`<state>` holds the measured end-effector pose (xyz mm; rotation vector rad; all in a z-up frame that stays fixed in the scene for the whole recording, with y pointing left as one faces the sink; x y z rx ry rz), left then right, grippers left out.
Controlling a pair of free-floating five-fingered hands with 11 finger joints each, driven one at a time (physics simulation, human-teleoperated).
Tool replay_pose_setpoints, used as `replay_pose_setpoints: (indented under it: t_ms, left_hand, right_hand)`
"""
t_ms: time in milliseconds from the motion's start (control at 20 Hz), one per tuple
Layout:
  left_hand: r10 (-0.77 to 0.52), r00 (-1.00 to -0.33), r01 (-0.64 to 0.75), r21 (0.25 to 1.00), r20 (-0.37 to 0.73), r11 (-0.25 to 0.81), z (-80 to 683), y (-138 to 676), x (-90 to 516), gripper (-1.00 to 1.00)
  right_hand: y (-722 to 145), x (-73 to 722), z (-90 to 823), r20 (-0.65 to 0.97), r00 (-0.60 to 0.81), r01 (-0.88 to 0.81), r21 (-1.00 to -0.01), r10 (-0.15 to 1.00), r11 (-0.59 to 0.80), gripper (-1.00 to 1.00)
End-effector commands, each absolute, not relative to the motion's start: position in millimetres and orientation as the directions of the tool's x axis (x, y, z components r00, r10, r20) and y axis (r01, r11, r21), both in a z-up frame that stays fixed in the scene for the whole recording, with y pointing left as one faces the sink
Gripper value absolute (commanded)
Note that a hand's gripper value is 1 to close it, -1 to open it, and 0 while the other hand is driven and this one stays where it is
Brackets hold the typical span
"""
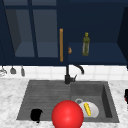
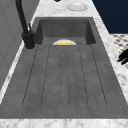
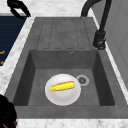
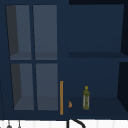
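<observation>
I see my left hand [image 1: 36,115] at the sink's [image 1: 45,92] front edge, fingers curled, holding nothing. A red ball [image 1: 67,115] shows in the near foreground of my front view. My right hand [image 1: 126,96] waits over the desk [image 1: 120,86]; I cannot tell its fingers.

The dark grey sink [image 1: 110,100] sits in a marbled white counter [image 1: 10,100]. In its basin, far to the right of the left hand's [image 1: 36,115] fingers, a white plate [image 3: 62,96] lies beside the drain [image 3: 82,80], carrying a yellow corn cob [image 3: 62,86]. Above, the cabinet shelf [image 4: 105,106] bears a green bottle [image 4: 86,98].
</observation>
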<state>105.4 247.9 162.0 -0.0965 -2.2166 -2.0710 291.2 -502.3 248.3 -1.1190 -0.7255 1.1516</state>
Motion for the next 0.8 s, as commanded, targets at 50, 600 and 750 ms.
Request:
replay_pose_setpoints:
  t_ms: [50,600,750]
  left_hand:
    - [-0.026,-0.992,0.119,0.99,0.121,0.069,162,248,105,0.0]
    - [-0.026,-0.992,0.119,0.99,0.121,0.069,162,248,105,0.0]
    - [-0.026,-0.992,0.119,0.99,0.121,0.069,162,248,105,0.0]
  right_hand:
    - [-465,287,248,-0.057,0.292,-0.324,-0.945,0.955,0.043,1.0]
    - [-383,286,256,-0.033,0.294,-0.331,-0.941,0.955,0.069,1.0]
    - [-359,287,257,-0.035,0.289,-0.333,-0.941,0.957,0.067,1.0]
